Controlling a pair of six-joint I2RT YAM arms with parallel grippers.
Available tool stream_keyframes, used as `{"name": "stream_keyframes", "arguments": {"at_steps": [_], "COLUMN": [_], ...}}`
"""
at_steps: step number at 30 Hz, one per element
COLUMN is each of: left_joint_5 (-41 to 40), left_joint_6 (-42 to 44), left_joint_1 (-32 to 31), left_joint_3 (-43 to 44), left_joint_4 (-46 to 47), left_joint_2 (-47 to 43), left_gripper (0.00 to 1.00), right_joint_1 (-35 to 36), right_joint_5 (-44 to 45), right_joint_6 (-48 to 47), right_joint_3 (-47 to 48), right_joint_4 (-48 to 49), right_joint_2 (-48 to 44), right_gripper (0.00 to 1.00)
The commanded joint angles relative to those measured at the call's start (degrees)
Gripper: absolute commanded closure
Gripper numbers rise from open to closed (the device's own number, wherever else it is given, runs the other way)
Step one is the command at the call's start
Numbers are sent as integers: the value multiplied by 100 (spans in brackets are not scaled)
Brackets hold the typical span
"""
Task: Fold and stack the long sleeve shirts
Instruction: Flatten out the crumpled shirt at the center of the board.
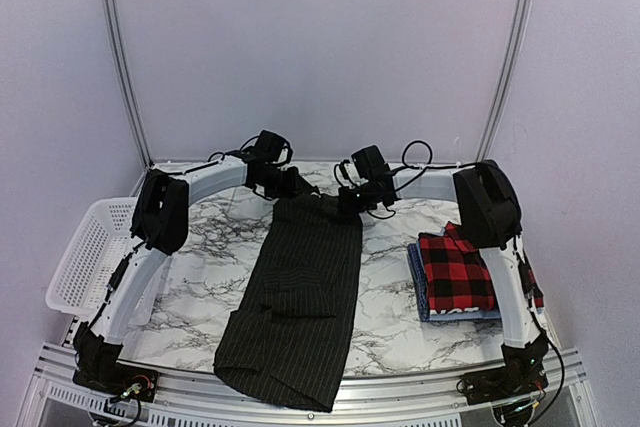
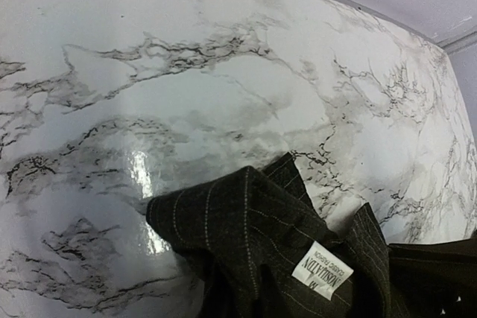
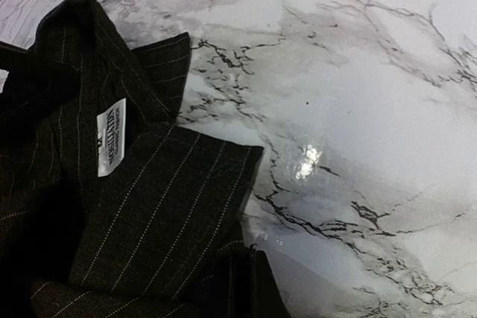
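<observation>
the black pinstriped shirt is lying lengthwise at centre frame, the plaid shirt is resting on the blue shirt at right, and the left gripper and right gripper are sitting at the pinstriped collar further back, though i cannot tell their grip.

blue shirt: mostly under plaid shirt | label: print unreadable

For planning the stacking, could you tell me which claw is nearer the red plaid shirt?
Right. The right claw is left of the red plaid shirt and farther back; the left claw lies even farther left.
</observation>
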Motion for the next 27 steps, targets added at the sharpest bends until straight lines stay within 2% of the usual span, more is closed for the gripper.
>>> {"name": "stream_keyframes", "arguments": {"at_steps": [1,3,8,12,13,14,15,16,17,18,20,22,25,27], "left_joint_5": [43,-34,-249,-421,-465,-495,-513,-539,-579,-616,-599,-623,-644,-521], "left_joint_6": [48,105,238,302,293,264,223,162,118,73,75,140,161,164], "left_joint_1": [-19,-19,-19,-19,-12,-8,10,22,33,37,38,38,32,-14], "left_joint_3": [-18,-156,-843,-840,-737,-639,-512,-393,-303,-279,-390,-666,-1310,-1905], "left_joint_4": [197,328,1009,1215,1197,1174,1126,1056,976,929,904,900,890,891], "left_joint_2": [-436,-747,-1591,-1741,-1682,-1607,-1512,-1426,-1372,-1360,-1457,-1713,-2172,-2484], "left_gripper": [95,99,100,100,95,81,50,24,6,2,1,1,1,1], "right_joint_1": [34,37,39,-8,-64,-143,-229,-344,-448,-549,-696,-727,-721,-718], "right_joint_5": [594,902,1429,1672,1691,1664,1577,1439,1338,1248,1117,1017,897,854], "right_joint_6": [-160,-299,-627,-821,-848,-856,-859,-853,-822,-813,-830,-892,-961,-926], "right_joint_3": [-5,-36,-280,-150,-33,143,372,661,1047,1409,2263,2685,2473,2099], "right_joint_4": [-16,37,416,579,569,554,519,421,268,87,-292,-585,-652,-657], "right_joint_2": [-459,-681,-1195,-1194,-1101,-993,-835,-631,-415,-178,205,398,180,-78], "right_gripper": [100,100,100,100,100,100,100,98,92,84,65,53,39,35]}}
